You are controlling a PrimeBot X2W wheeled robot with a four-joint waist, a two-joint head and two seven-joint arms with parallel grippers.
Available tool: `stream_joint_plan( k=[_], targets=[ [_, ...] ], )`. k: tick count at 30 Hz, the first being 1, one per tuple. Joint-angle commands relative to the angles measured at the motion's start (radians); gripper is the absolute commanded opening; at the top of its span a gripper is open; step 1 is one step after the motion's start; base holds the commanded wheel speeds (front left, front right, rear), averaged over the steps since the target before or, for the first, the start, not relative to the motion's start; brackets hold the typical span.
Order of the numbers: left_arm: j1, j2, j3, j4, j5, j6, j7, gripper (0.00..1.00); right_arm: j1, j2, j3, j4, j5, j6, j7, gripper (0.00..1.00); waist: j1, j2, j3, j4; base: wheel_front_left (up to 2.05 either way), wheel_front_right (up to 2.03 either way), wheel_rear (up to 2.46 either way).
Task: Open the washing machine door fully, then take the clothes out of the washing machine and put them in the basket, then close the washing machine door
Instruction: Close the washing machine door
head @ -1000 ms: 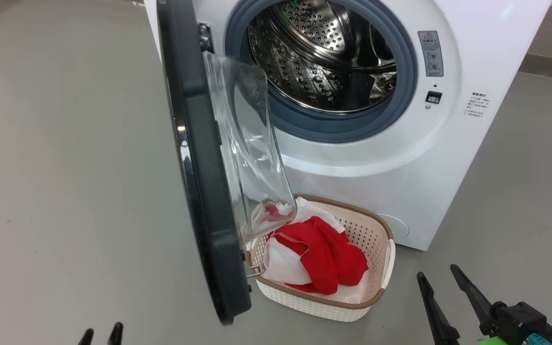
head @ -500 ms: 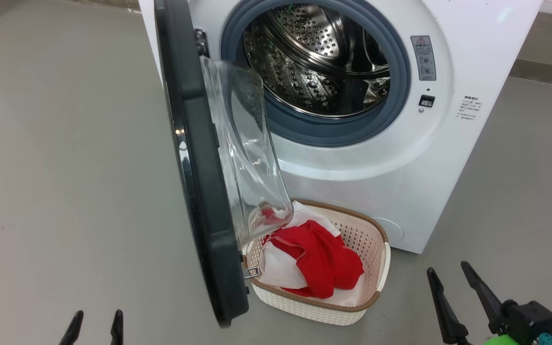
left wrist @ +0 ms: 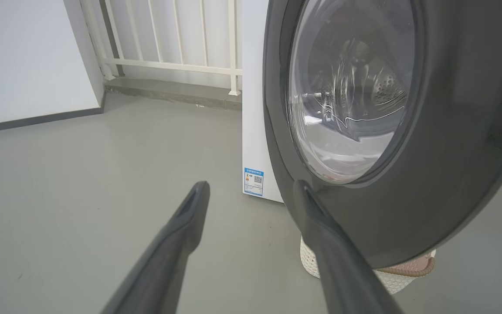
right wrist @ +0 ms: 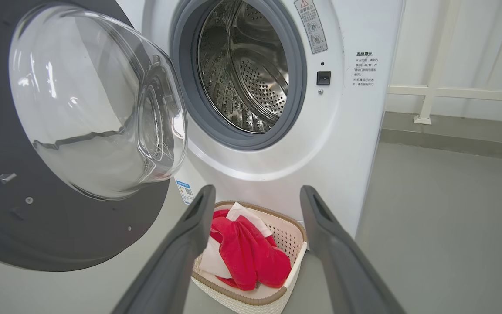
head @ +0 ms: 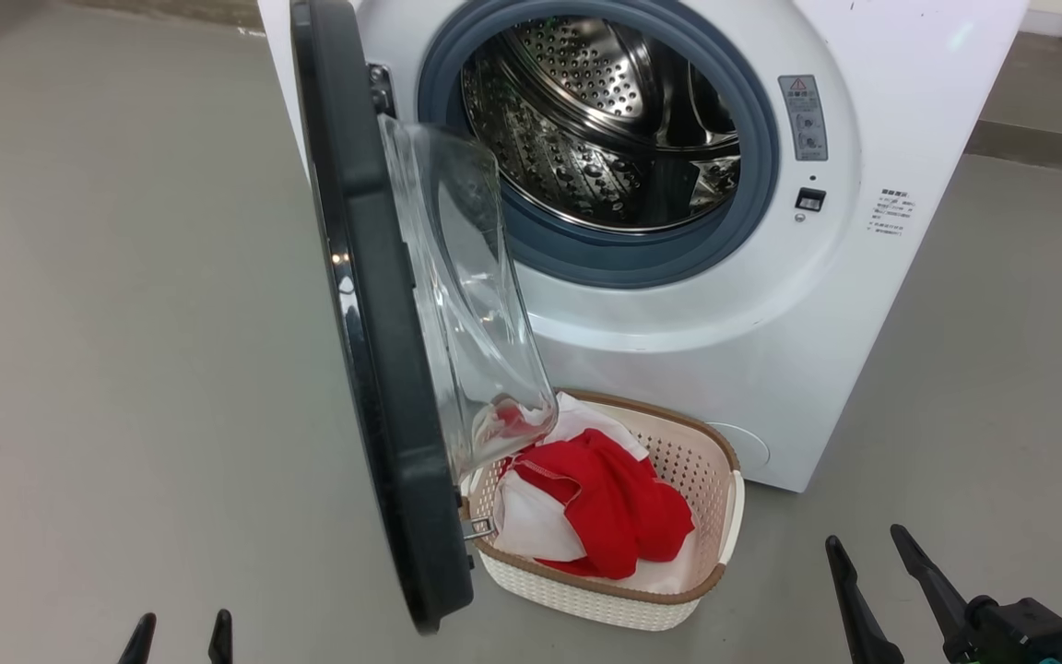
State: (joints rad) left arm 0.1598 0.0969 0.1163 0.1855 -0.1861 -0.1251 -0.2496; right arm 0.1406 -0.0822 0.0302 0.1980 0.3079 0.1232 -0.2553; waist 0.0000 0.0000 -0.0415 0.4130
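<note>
— Red clothes [head: 605, 503] lie heaped in the one basket [head: 586, 599], as before; just the camera has shifted.
— Door?
— One washing machine door [head: 383, 369] hangs open off the washing machine [head: 771, 350]. Two grippers, left gripper [head: 182, 632] and right gripper [head: 865, 537], both spread, holding nothing.

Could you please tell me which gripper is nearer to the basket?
Right. The right gripper sits just off the right end of the basket; the left gripper is farther, beyond the washing machine door.
</note>
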Motion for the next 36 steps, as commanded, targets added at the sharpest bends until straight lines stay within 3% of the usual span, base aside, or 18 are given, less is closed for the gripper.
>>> stream_joint_plan(
  k=[1, 8, 9, 10, 11, 12, 15, 18, 22, 28, 32, 36],
  targets=[
    [-0.02, 0.007, 0.035, -0.024, -0.002, -0.005, -0.012, 1.0, -0.015, -0.009, 0.017, -0.022, 0.0, 0.008, -0.006, 1.0, 0.0, 0.0, 0.0, 0.0, 0.0, 0.0, 0.0],
    [-0.028, 0.021, 0.017, -0.029, -0.018, -0.006, -0.012, 1.0, -0.013, -0.007, 0.018, -0.024, -0.001, 0.008, -0.006, 1.0, 0.0, 0.0, -0.003, 0.0, 0.0, 0.0, 0.0],
    [-0.034, 0.024, 0.012, -0.03, -0.035, -0.006, -0.012, 0.89, -0.014, -0.006, 0.018, -0.024, 0.0, 0.008, -0.006, 1.0, 0.0, 0.0, -0.003, -0.001, 0.0, 0.0, 0.0],
    [-0.044, 0.028, 0.004, -0.033, -0.06, -0.006, -0.012, 0.56, -0.015, -0.006, 0.018, -0.024, 0.0, 0.008, -0.006, 1.0, 0.0, 0.0, -0.002, -0.001, 0.0, 0.0, 0.0],
    [-0.055, 0.036, -0.004, -0.037, -0.084, -0.006, -0.012, 0.39, -0.017, -0.006, 0.019, -0.023, 0.0, 0.008, -0.006, 1.0, 0.0, 0.0, -0.001, -0.002, 0.0, 0.0, 0.0],
    [-0.067, 0.043, -0.012, -0.038, -0.115, -0.006, -0.012, 0.02, -0.018, -0.006, 0.02, -0.023, 0.0, 0.008, -0.006, 1.0, 0.0, 0.0, 0.0, -0.003, 0.0, 0.0, 0.0],
    [-0.108, 0.073, -0.045, -0.046, -0.231, -0.006, -0.012, 0.0, -0.022, -0.005, 0.024, -0.022, -0.001, 0.008, -0.006, 1.0, 0.0, 0.0, 0.003, -0.009, 0.0, 0.0, 0.0],
    [-0.146, 0.116, -0.108, -0.036, -0.415, -0.006, -0.012, 0.0, -0.028, -0.003, 0.03, -0.021, -0.001, 0.008, -0.006, 1.0, 0.0, 0.0, 0.01, -0.022, 0.0, 0.0, 0.0],
    [-0.197, 0.179, -0.156, -0.041, -0.757, -0.006, -0.012, 0.0, -0.035, -0.004, 0.032, -0.021, -0.001, 0.008, -0.006, 1.0, 0.0, 0.0, 0.021, -0.044, 0.0, 0.0, 0.0],
    [-0.235, 0.305, -0.207, -0.123, -1.16, -0.006, 0.009, 0.0, -0.039, -0.004, 0.028, -0.024, -0.004, 0.008, -0.006, 1.0, 0.0, 0.0, 0.039, -0.08, 0.0, 0.0, 0.0],
    [-0.244, 0.359, -0.239, -0.195, -1.336, -0.006, 0.099, 0.0, -0.045, -0.007, 0.026, -0.026, -0.006, 0.008, -0.006, 1.0, 0.0, 0.0, 0.056, -0.095, 0.0, 0.0, 0.0],
    [-0.241, 0.366, -0.226, -0.269, -1.437, -0.006, 0.183, 0.0, -0.053, -0.009, 0.025, -0.028, -0.007, 0.008, -0.006, 1.0, 0.0, 0.0, 0.068, -0.104, 0.0, 0.0, 0.0]
  ],
)
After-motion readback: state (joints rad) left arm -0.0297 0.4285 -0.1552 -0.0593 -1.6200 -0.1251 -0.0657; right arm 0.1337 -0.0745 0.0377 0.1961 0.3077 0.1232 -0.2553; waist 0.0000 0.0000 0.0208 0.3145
